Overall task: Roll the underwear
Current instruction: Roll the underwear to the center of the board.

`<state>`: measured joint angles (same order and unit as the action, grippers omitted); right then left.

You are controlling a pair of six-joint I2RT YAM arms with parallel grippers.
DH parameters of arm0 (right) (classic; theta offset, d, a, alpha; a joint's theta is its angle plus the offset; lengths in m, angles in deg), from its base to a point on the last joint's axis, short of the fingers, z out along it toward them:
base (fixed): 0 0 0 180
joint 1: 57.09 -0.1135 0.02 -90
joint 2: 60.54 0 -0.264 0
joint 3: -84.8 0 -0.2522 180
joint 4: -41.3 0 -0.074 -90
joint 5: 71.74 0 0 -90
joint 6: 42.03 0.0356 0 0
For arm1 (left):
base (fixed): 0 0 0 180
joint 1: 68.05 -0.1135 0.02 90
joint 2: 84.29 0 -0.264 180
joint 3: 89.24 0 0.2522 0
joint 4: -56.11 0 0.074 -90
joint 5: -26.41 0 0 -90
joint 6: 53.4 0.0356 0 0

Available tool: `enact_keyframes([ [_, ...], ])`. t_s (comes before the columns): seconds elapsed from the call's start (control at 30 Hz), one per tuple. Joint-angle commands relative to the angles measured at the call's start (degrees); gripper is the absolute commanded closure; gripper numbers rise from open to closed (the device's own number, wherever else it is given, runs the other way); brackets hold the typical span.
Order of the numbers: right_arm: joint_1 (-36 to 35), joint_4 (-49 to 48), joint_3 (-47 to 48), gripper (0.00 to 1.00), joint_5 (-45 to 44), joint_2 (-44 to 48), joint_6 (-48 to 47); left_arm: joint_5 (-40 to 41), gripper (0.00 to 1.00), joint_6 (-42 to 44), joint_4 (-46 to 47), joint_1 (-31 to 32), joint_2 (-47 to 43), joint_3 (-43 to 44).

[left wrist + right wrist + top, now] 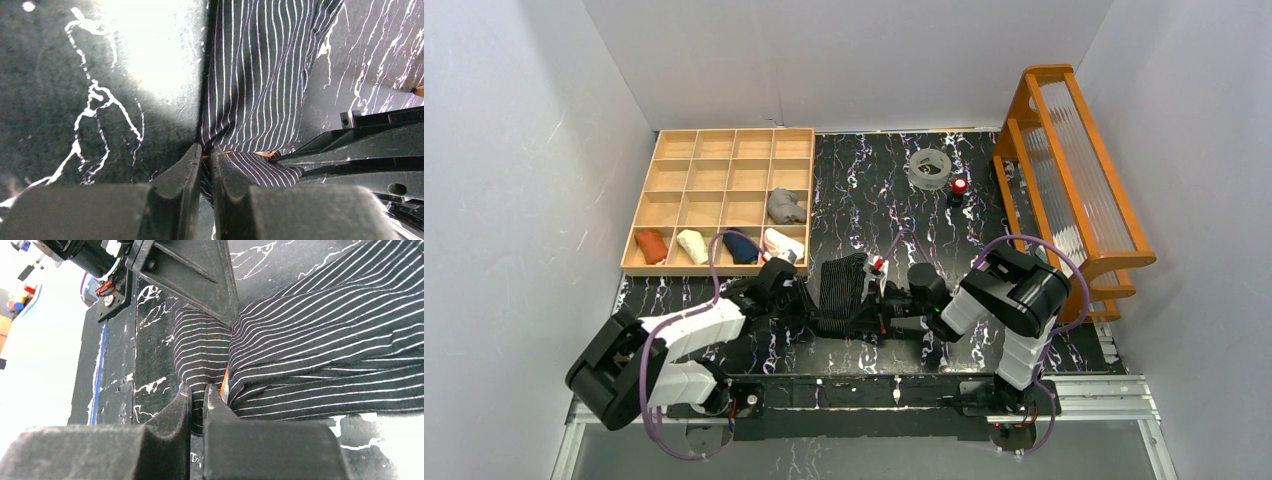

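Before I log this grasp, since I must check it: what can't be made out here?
- Top view: near edge of the black, pale-striped cloth underwear hidden under the left pincer and right pincer.
- Left wrist view: glare whitens part of the black marbled table.
- Top view: small red-topped object too small to identify.
- Both wrist views: frame edges cut off the rest of the underwear.

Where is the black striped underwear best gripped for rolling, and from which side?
By its near edge, one end from each side. The striped underwear lies flat, so only a thin hem offers a pinch; left gripper and right gripper are shut there.
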<state>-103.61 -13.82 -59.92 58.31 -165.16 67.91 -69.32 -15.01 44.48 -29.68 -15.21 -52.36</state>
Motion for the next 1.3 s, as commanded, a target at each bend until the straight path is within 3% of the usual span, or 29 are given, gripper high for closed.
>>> enact_keyframes([
  [0.0,0.2,1.2,-3.2,0.97,-4.9,-1.0,2.9,-2.5,0.92,2.7,-2.8,0.2,4.4,0.5],
  [0.23,1.2,0.5,-2.5,0.95,-2.9,-1.4,11.7,-2.9,0.96,4.9,-5.4,0.1,5.5,3.2],
  [0.3,2.2,-0.6,-2.7,0.95,-2.1,-1.7,15.0,0.1,0.85,4.7,-7.2,0.1,3.8,3.9],
  [0.37,3.0,2.0,-2.5,0.95,-2.7,-2.0,17.9,3.7,0.81,4.1,-8.4,0.1,1.1,3.9],
  [0.4,3.5,4.6,-1.5,0.95,-2.0,-2.1,18.8,4.8,0.74,3.7,-8.6,0.1,-0.4,3.6],
  [0.47,4.3,6.5,-1.4,0.95,-1.1,-2.6,20.9,8.1,0.48,3.1,-8.7,0.0,-3.7,3.1],
  [0.7,5.6,24.7,4.9,0.98,-1.3,-2.5,23.7,4.9,0.37,6.7,-1.5,0.0,-12.2,0.0],
  [0.97,8.4,30.6,6.2,0.97,1.5,-4.4,27.2,-9.1,0.33,13.4,8.3,0.1,-8.5,-3.6],
  [1.07,9.1,32.4,7.0,0.96,2.3,-5.5,27.3,-10.5,0.33,12.8,13.5,0.1,-6.1,-5.3],
  [1.27,10.3,35.2,8.2,0.94,2.7,-6.5,27.1,-10.7,0.44,11.5,18.3,0.2,-0.6,-5.4],
])
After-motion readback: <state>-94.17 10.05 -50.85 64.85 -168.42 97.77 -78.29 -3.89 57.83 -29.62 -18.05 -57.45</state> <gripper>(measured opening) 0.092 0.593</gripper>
